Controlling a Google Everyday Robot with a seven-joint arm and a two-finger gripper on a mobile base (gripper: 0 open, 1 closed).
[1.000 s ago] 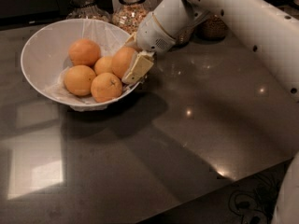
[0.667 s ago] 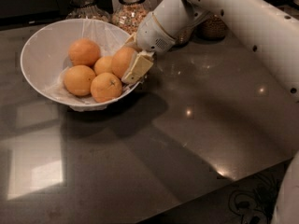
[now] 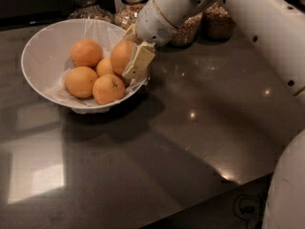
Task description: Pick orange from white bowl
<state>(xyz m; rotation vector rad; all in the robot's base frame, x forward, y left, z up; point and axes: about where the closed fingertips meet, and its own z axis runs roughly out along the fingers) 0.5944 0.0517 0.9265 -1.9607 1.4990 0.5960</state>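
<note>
Claw point(image 3: 132, 57) first: it reaches down over the right-hand rim of the white bowl point(image 3: 35, 56) and grips the orange point(image 3: 120, 55), with one flat cream-coloured finger point(image 3: 139, 61) pressed against the fruit's right side and the tip of the other just showing behind its top. The orange sits high at the right of the pile, inside the bowl, and is the biggest of the fruit, with smooth, even colour. Just left of it and lower lies a smaller orange point(image 3: 103, 67), half hidden between its neighbours. In front is an orange with a dark star-shaped stem mark point(image 3: 109, 88), to the left of that another orange point(image 3: 81, 81), and at the back a fifth orange point(image 3: 86, 52). All rest on a crinkled white lining point(image 3: 95, 30) that rises up the bowl's inner wall and spills a little over the near rim. Above the claw, the rounded white wrist point(image 3: 159, 20) leads into a thick white arm point(image 3: 257, 27) that runs off to the upper right. The bowl stands on a dark, glossy counter point(image 3: 157, 147) that carries pale patches of reflected light at the lower left. Behind the bowl and arm, along the back of the counter, stand glass jars point(image 3: 130, 11), several filled with brownish grains or nuts; their upper parts are cut off by the edge. A white curved part of the robot point(image 3: 286, 190) fills the lower right corner.
</note>
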